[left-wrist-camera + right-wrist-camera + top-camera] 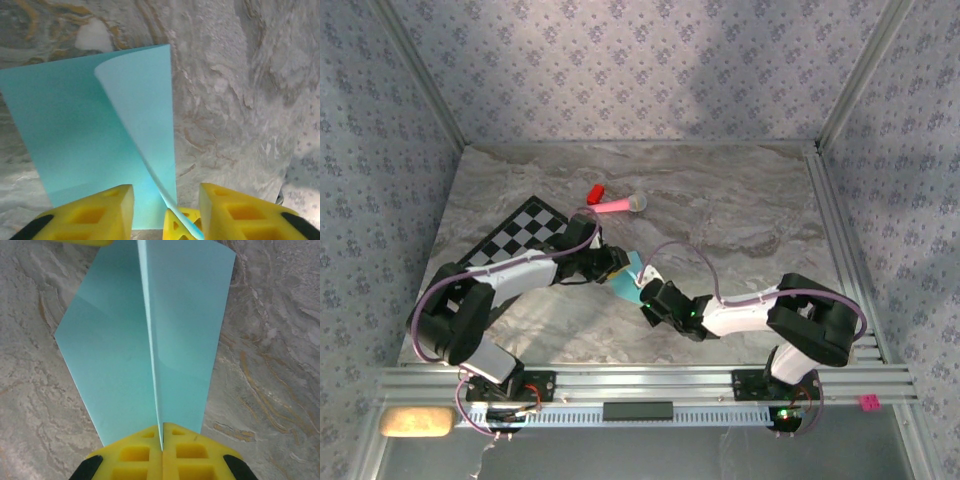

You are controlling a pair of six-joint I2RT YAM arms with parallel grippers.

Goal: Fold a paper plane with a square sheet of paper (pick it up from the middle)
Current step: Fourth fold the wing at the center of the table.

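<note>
Item 1: right gripper (pixel 161 432), I see its 2 yellow fingers pressed together, pinching the raised free edge of the square sheet of paper (pixel 110 355). Item 2: left gripper (pixel 166 195), fingers spread either side of that edge. Sheet lies mid-table (pixel 740 200), just right of the checkered mat (pixel 515 240)

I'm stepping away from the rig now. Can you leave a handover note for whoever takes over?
Left gripper: open, jaws astride the raised flap.
Right gripper: shut on the upright free edge of the square sheet of paper.
The sheet rests on the table between the arms, right of the checkered mat.
Done: fold begun. Left: all further folds; no plane yet.
</note>
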